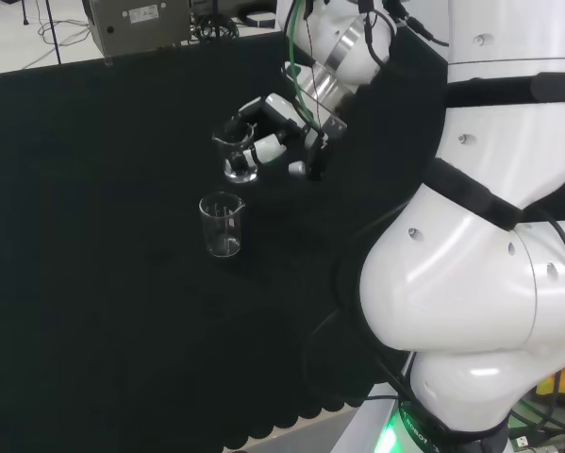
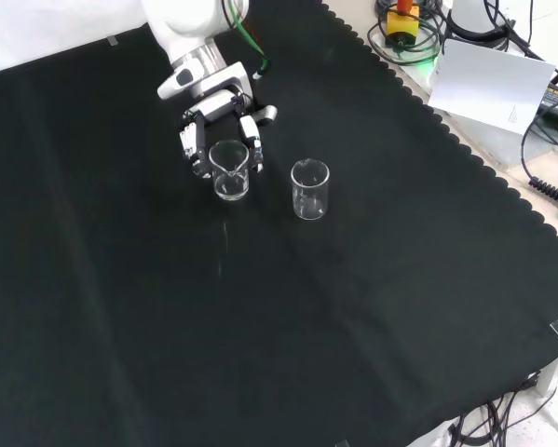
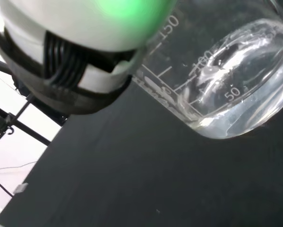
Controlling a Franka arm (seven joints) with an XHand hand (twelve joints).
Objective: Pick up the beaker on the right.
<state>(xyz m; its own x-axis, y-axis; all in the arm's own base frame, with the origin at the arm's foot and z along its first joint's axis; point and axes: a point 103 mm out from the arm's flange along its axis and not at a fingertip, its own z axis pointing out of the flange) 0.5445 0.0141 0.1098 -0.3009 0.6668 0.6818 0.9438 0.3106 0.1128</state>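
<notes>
One clear glass beaker is on the black cloth, and another is being held. The hand point(image 2: 215, 107) reaches down from the front view's top, and its fingers point(image 2: 254, 140) and thumb curl round the sides of the held beaker point(image 2: 230, 171). In the head view this held beaker point(image 1: 237, 158) is the farther one, with the hand point(image 1: 280, 121) at its right. The wrist view has its printed scale and thick base point(image 3: 235, 94) close by, beside a blurred part of the hand point(image 3: 70, 61). I cannot tell whether its base touches the cloth. The other beaker point(image 2: 310, 189) point(image 1: 223, 225) stands upright and free, a short way off.
The cloth's scalloped edge point(image 2: 483, 177) runs down the right of the front view, with a white sheet point(image 2: 488, 84) and cables beyond it. A grey box point(image 1: 136, 21) sits behind the cloth in the head view. The arm's white links point(image 1: 480, 245) take up that view's right.
</notes>
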